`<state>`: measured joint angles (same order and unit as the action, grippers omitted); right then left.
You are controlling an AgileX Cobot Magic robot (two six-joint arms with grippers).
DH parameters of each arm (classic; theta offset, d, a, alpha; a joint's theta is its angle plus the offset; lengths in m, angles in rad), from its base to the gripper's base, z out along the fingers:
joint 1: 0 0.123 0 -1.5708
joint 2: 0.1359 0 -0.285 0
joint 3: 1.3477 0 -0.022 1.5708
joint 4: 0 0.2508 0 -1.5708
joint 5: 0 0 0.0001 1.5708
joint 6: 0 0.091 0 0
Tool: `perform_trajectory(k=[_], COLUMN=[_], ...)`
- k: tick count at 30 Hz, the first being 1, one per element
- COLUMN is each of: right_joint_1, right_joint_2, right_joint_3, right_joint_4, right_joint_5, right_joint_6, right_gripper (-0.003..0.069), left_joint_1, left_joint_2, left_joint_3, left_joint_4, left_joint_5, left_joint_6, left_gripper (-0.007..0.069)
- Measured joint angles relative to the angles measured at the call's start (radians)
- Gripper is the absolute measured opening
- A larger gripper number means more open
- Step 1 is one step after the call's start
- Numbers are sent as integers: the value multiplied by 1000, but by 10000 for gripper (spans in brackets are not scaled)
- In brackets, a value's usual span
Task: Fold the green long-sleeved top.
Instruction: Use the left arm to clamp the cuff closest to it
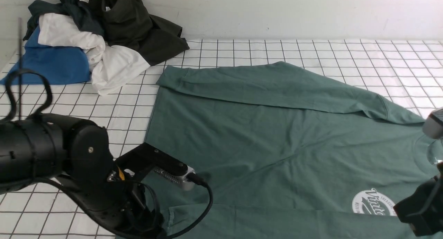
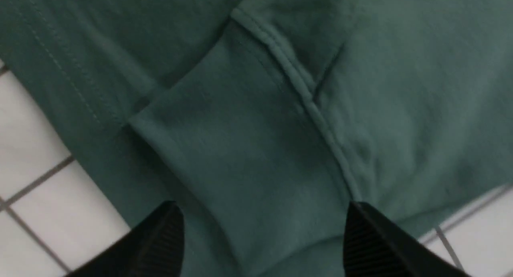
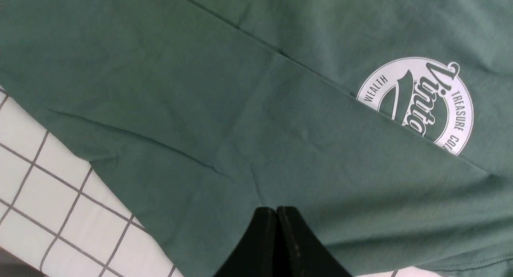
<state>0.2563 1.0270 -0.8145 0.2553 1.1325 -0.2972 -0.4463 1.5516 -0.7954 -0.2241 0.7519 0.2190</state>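
The green top (image 1: pixel 277 135) lies spread flat across the middle and right of the front view. One sleeve (image 1: pixel 277 86) is folded over its upper edge, and another fold along the bottom edge covers part of the white logo (image 1: pixel 372 202). It rests on the gridded table (image 1: pixel 311 50).

At lower left, the left gripper (image 2: pixel 262 229) hovers close over a folded band of the cloth. Its jaws are wide apart and the band runs between them, gripped by neither. At lower right, the right gripper (image 3: pixel 276 217) has its jaws pressed together just beside the logo, with no cloth visibly pinched.

The left arm could undo the folds. If the left one pulls away low, a finger may catch the band and drag it open. If the right one slides sideways, its closed tips would pass well above the fabric. The cable (image 1: pixel 207 201) drooping over the cloth might also snag. The pile of clothes (image 1: pixel 97 35) at upper left sits well apart.
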Motion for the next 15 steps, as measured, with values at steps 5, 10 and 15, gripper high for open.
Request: perform_trajectory(k=[5, 10, 15], right_joint_1=[0, 0, 0], right_joint_2=[0, 0, 0], right_joint_3=[0, 0, 0], right_joint_4=[0, 0, 0], right_joint_5=[-6, -13, -15], right_joint_6=[-1, -1, -1], right_gripper=[-14, -14, -14], left_joint_1=[0, 0, 0], left_joint_2=[73, 114, 124], left_joint_3=[-1, -7, -14], left_joint_4=[4, 5, 12], left_joint_5=[-110, -165, -165], left_joint_6=[-77, -101, -105], left_gripper=[510, 510, 464])
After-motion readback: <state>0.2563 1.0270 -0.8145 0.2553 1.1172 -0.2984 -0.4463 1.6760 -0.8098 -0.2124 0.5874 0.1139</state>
